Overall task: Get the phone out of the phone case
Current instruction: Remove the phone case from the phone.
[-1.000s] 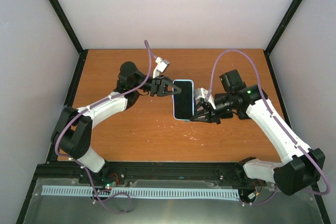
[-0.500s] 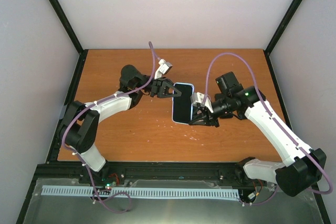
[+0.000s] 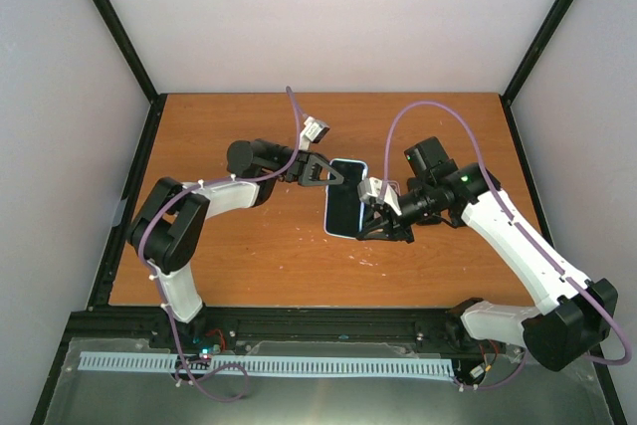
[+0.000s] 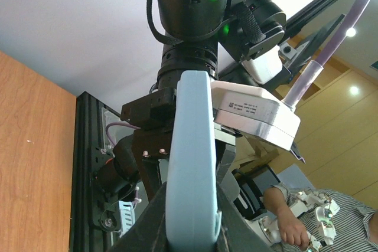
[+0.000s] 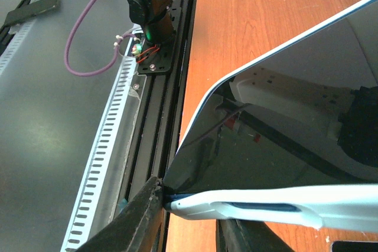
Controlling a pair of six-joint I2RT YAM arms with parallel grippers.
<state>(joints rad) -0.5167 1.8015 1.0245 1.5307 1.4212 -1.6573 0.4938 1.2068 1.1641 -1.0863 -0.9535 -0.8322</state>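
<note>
The phone [image 3: 345, 203], dark screen up, sits in a light blue phone case [image 3: 350, 163] and is held above the wooden table [image 3: 249, 256]. My left gripper [image 3: 323, 173] is shut on the case's far left corner; in the left wrist view the case edge [image 4: 190, 163] stands clamped between my fingers [image 4: 147, 219]. My right gripper [image 3: 383, 218] is shut on the case's right edge. In the right wrist view the case lip [image 5: 266, 208] runs between the jaws, slightly parted from the phone's screen [image 5: 295, 116] at the corner.
A black frame rail [image 5: 171, 87] and a white slotted cable duct [image 3: 269, 365] run along the table's near edge. Black posts [image 3: 114, 22] and pale walls close in the sides and back. A person's hand [image 4: 295, 234] shows beyond the cell.
</note>
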